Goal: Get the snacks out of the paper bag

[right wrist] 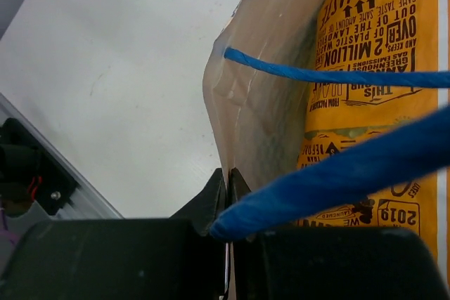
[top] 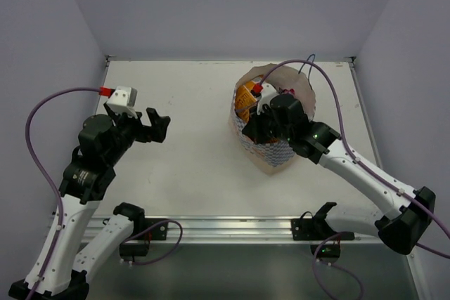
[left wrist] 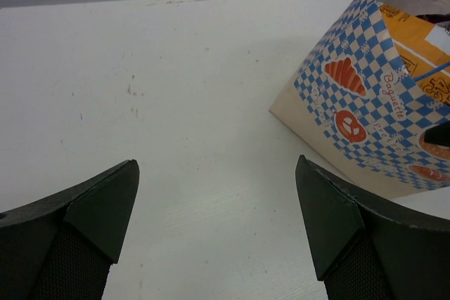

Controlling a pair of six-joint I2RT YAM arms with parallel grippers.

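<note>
Risk: paper bag [right wrist: 260, 103] may tip or tear, spilling packets, if right gripper [right wrist: 228, 180] drags its pinched wall | right gripper: clamped on bag wall and blue cord handle [right wrist: 351, 166] | orange packet [right wrist: 373, 54]: inside, just beyond fingertips | left gripper [left wrist: 218, 201]: spread wide, empty, bag ahead-right

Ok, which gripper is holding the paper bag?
The right gripper, pinched shut on the paper bag's rim by its blue cord handle; the left gripper is open over the table, apart from it.
</note>
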